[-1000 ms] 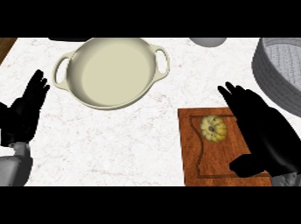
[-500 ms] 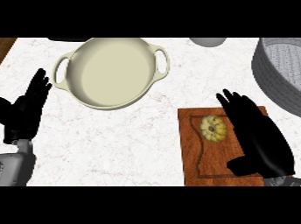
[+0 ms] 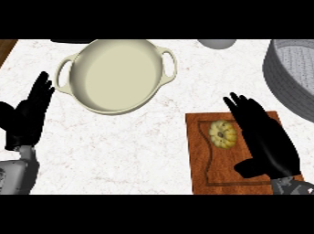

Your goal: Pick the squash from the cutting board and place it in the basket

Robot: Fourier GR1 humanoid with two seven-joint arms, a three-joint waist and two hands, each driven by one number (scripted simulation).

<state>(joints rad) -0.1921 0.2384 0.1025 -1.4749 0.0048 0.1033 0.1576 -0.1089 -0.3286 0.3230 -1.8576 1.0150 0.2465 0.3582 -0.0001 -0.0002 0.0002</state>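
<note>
Squash (image 3: 222,133) untouched mid cutting board (image 3: 207,169); right hand (image 3: 267,141) slid leftward beside it, fingers straight, holding nothing, so grasp pending.

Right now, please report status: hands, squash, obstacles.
Right hand open above wooden cutting board, beside small yellow squash. Left hand open, resting. Grey woven basket unobstructed.

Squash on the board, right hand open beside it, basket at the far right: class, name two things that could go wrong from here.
1. The squash is small and rounded, and the right hand lies open beside it; as the fingers close, it might roll across the board.
2. The basket has a tall wall; a low carry might knock the squash against it.
</note>
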